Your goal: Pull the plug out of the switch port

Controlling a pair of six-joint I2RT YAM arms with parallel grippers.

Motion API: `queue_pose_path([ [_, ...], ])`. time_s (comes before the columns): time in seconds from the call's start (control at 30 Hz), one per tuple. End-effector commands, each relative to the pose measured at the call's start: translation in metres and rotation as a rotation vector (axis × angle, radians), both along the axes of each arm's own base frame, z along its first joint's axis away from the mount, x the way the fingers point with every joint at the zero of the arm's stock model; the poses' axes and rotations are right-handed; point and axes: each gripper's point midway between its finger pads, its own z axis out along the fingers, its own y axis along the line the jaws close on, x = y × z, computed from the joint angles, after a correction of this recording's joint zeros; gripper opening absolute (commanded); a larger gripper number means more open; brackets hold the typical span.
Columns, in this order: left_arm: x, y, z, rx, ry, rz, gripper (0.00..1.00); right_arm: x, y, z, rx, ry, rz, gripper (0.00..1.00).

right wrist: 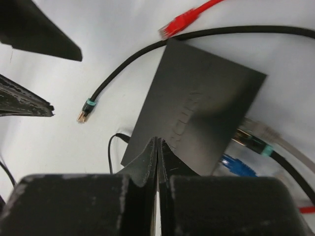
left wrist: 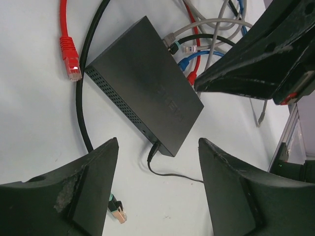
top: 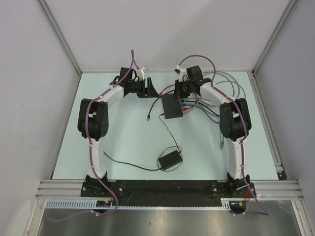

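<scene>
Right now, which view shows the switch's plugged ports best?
Left wrist: the switch is large and sharp, its plugs lined along one edge. Right wrist shows its top, plugs blurred at the corner. Top external shows it small, plugs indistinct.

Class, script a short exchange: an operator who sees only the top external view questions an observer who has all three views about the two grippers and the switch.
Operator: Has the right gripper caught a plug?
Observer: No. Its wrist view shows it shut with nothing pinched in it, and the switch lies just beyond the tips.
Operator: And the left gripper?
Observer: Its wrist view shows it open and empty, with the switch lying beyond its fingertips.
</scene>
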Motion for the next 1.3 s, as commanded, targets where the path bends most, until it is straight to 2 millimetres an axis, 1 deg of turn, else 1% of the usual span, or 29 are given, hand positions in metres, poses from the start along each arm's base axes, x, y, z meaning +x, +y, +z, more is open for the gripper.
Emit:
queue_pose_path([
  [0.0, 0.0, -0.006, -0.003, 0.025, -0.032, -0.052, 0.72, -0.006, 0.009, -0.004, 0.004, -0.007, 0.096, 0.0],
  [0.03, -0.002, -0.008, -0.005, 0.031, -0.023, -0.064, 0.71, -0.009, 0.009, -0.016, 0.0, 0.022, 0.104, 0.0],
  [0.13, -0.005, -0.011, -0.011, 0.025, -0.017, -0.083, 0.68, -0.011, 0.006, -0.031, -0.015, 0.052, 0.098, 0.0],
  [0.2, -0.009, -0.014, -0.015, 0.022, -0.014, -0.104, 0.66, -0.011, 0.004, -0.038, -0.022, 0.066, 0.093, 0.0],
  [0.33, -0.017, -0.019, -0.026, 0.009, 0.007, -0.138, 0.63, -0.018, 0.002, -0.054, -0.025, 0.114, 0.099, 0.0],
  [0.4, -0.02, -0.02, -0.029, 0.0, 0.012, -0.159, 0.61, -0.022, 0.001, -0.067, -0.044, 0.13, 0.124, 0.0],
  [0.43, -0.024, -0.021, -0.03, -0.006, 0.022, -0.178, 0.6, -0.023, 0.001, -0.069, -0.049, 0.131, 0.132, 0.0],
  [0.47, -0.022, -0.023, -0.031, -0.01, 0.023, -0.197, 0.59, -0.026, 0.0, -0.077, -0.06, 0.146, 0.137, 0.0],
  [0.5, -0.027, -0.022, -0.036, -0.006, 0.048, -0.218, 0.55, -0.027, -0.001, -0.079, -0.063, 0.149, 0.141, 0.0],
  [0.57, -0.027, -0.022, -0.038, -0.001, 0.045, -0.228, 0.54, -0.032, -0.002, -0.085, -0.071, 0.166, 0.145, 0.0],
  [0.67, -0.032, -0.02, -0.047, 0.007, 0.068, -0.244, 0.54, -0.038, -0.002, -0.088, -0.088, 0.165, 0.164, 0.0],
  [0.7, -0.035, -0.02, -0.052, 0.007, 0.09, -0.25, 0.53, -0.039, -0.003, -0.09, -0.096, 0.166, 0.165, 0.0],
  [0.8, -0.037, -0.018, -0.064, 0.025, 0.105, -0.247, 0.53, -0.041, -0.004, -0.093, -0.107, 0.168, 0.169, 0.0],
  [0.83, -0.037, -0.019, -0.064, 0.025, 0.101, -0.25, 0.52, -0.042, -0.005, -0.093, -0.112, 0.168, 0.17, 0.0],
  [0.9, -0.037, -0.02, -0.071, 0.039, 0.107, -0.249, 0.51, -0.042, -0.005, -0.093, -0.118, 0.164, 0.17, 0.0],
  [0.97, -0.035, -0.022, -0.074, 0.053, 0.099, -0.254, 0.5, -0.043, -0.006, -0.094, -0.122, 0.167, 0.169, 0.0],
  [1.13, -0.039, -0.036, -0.08, 0.054, 0.098, -0.312, 0.49, -0.045, -0.009, -0.097, -0.136, 0.169, 0.172, 0.0],
  [1.27, -0.041, -0.039, -0.084, 0.057, 0.118, -0.326, 0.46, -0.045, -0.01, -0.096, -0.142, 0.164, 0.169, 0.0],
])
